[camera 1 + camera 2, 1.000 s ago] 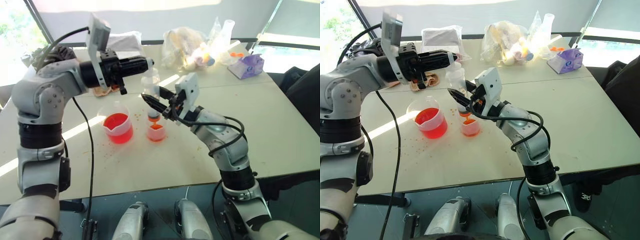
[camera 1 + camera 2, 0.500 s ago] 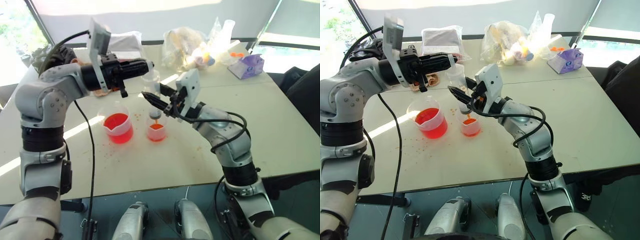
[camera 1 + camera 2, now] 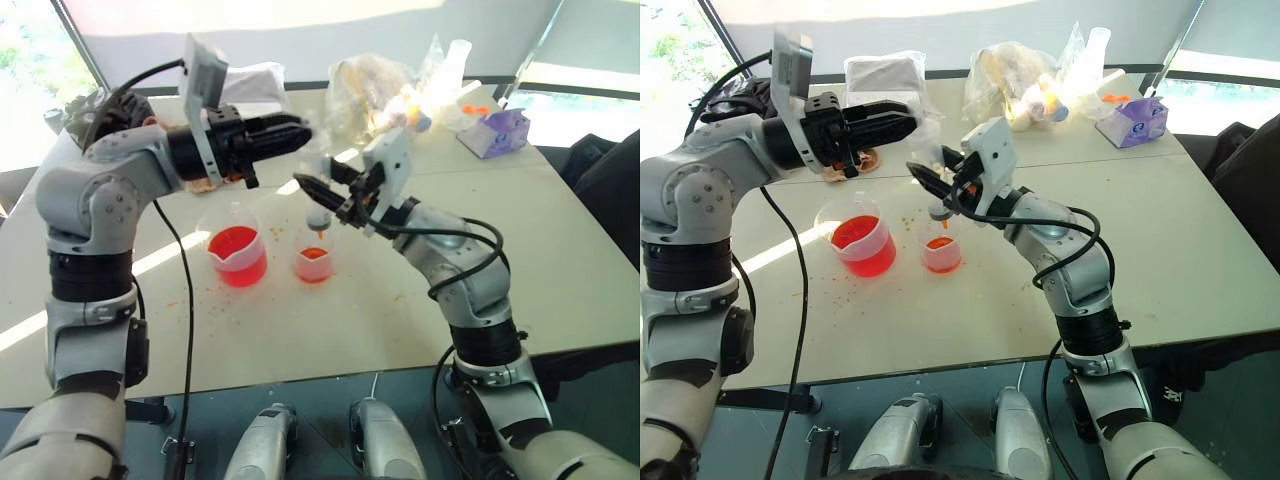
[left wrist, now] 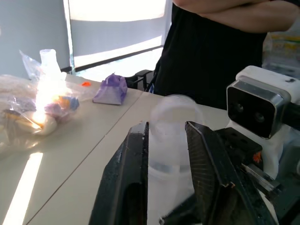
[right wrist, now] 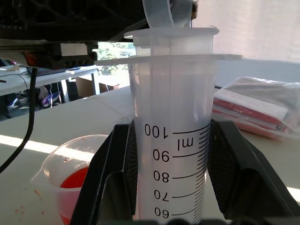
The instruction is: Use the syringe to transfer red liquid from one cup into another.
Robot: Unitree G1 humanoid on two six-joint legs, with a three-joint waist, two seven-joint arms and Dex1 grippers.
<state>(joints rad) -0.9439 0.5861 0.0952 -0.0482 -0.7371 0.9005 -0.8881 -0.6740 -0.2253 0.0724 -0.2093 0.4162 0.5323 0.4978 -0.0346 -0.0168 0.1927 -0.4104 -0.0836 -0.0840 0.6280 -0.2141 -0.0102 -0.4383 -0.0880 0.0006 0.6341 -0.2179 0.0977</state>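
Syringe [image 3: 318, 190] upright above small cup [image 3: 313, 262], red beaker [image 3: 237, 256] beside

lab or office – white tables [image 3: 560, 250], blinded windows [image 3: 300, 40]

head pair overhead, wrist views perhaps near

— Anything readable out there?

— Only on the syringe [image 5: 173, 154]. Black print runs down its clear barrel: "100", then "90", "80", "70" and, at the lowest visible mark, "60".

— Any unit given?

— Yes, "ml" stands just beside the "100", by the longest tick. The figures and letters stand upside down on the barrel, each beside a long tick with shorter ticks between.

— Anything on the packets or the tabletop?

— Nothing that can be made out.
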